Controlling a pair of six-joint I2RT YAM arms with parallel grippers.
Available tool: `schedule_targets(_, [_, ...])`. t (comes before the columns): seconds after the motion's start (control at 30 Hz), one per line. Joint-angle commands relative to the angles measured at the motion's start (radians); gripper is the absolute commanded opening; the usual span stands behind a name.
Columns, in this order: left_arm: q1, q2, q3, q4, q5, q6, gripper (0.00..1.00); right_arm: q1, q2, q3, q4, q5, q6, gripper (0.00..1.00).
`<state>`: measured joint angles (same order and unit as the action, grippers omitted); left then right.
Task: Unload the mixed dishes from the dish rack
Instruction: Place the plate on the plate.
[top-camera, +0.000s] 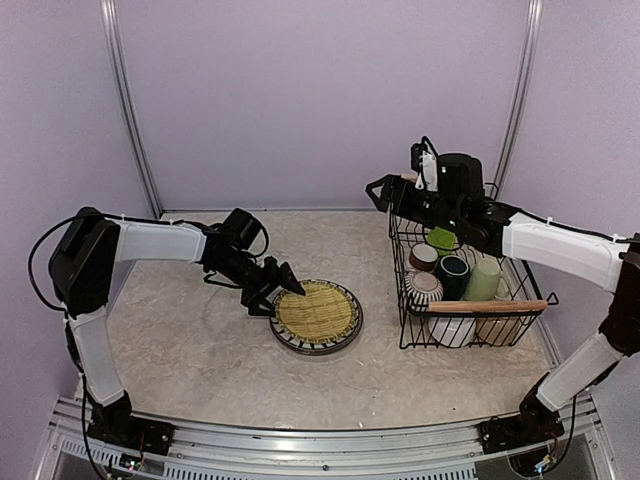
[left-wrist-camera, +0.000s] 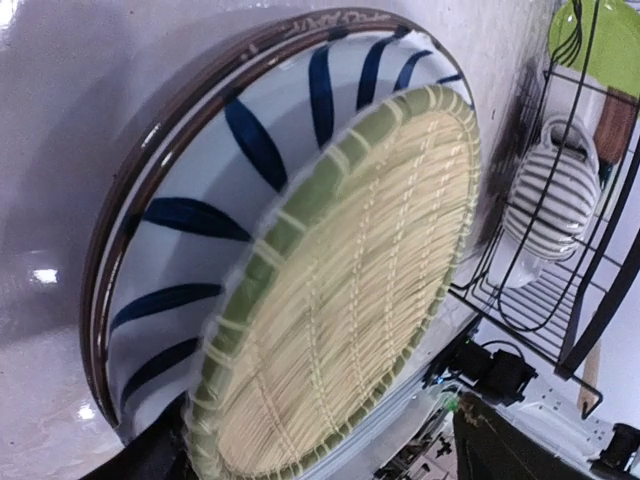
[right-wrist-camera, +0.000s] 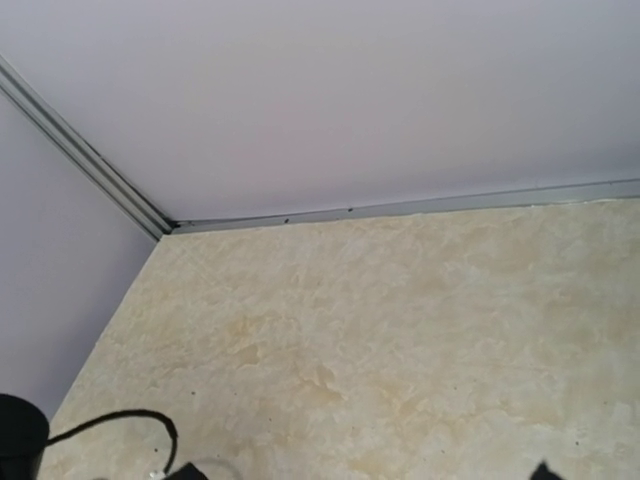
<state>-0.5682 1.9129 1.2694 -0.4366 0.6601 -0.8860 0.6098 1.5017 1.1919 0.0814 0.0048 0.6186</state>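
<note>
The dish rack (top-camera: 408, 300) stands at the right. It holds a lime-green plate (top-camera: 441, 238), a brown-white mug (top-camera: 424, 256), a dark teal mug (top-camera: 452, 272), a pale green mug (top-camera: 484, 280), a striped cup (top-camera: 424, 288) and white bowls (top-camera: 452, 330). A yellowish woven plate (top-camera: 315, 311) lies on a striped plate (left-wrist-camera: 200, 215), stacked on a dark plate on the table. My left gripper (top-camera: 277, 292) is open at this stack's left edge. My right gripper (top-camera: 383, 192) hovers above the rack's far left corner, open and empty.
The rack's wooden handle (top-camera: 487, 307) crosses its near side. The rack (left-wrist-camera: 600, 250), striped cup (left-wrist-camera: 560, 195) and lime-green plate (left-wrist-camera: 600, 30) also show in the left wrist view. The right wrist view shows bare table and the back wall.
</note>
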Motion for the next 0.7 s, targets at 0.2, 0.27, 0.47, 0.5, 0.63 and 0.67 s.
schedule_targets(0.2, [0.031,-0.065,0.035,-0.083,-0.124,0.009,0.99,-0.019,-0.012,-0.028,-0.005,0.022,-0.009,0.88])
schedule_targets(0.27, [0.039,-0.08,0.032,-0.074,-0.129,0.016,0.99,-0.021,-0.01,-0.028,-0.019,0.034,-0.014,0.88])
schedule_targets(0.47, [0.056,-0.163,0.034,-0.057,-0.16,0.064,0.99,-0.03,-0.014,-0.013,-0.125,0.138,-0.045,0.91])
schedule_targets(0.5, [0.059,-0.182,0.036,-0.055,-0.17,0.074,0.99,-0.03,-0.024,-0.02,-0.141,0.168,-0.051,0.92])
schedule_targets(0.63, [0.06,-0.267,0.042,-0.055,-0.233,0.132,0.99,-0.047,-0.042,-0.029,-0.215,0.258,-0.079,0.99])
schedule_targets(0.67, [0.06,-0.297,0.041,-0.049,-0.242,0.148,0.99,-0.056,-0.037,-0.02,-0.249,0.279,-0.084,0.99])
